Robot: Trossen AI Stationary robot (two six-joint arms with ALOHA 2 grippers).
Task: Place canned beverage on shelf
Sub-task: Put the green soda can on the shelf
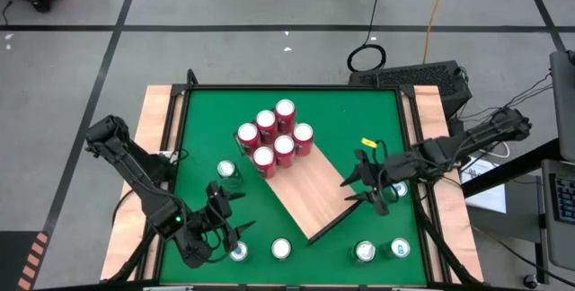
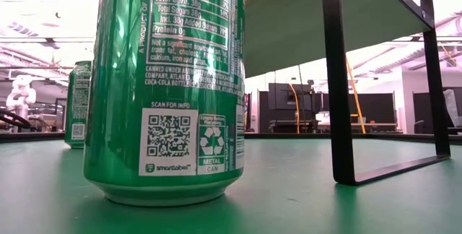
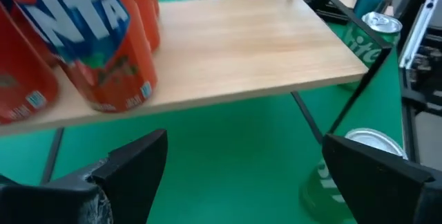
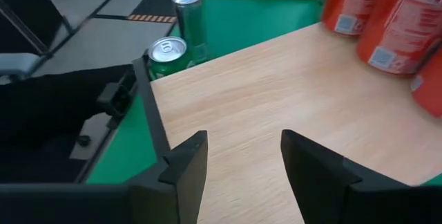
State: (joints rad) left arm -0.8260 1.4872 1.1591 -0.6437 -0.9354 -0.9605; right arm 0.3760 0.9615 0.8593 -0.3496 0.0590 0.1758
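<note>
Green table, shelf w/ cans

Up close in the low view, the green can runs off the top edge, its lid unseen. The shelf shows only its underside and one dark leg there. In the left wrist view, the orange cans are cropped, blurred, their lettering partly lost.

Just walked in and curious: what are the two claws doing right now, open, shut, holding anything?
Left gripper: open, empty, over the green table near a green can.
Right gripper: partly closed, gripping the edge of the shelf.
</note>
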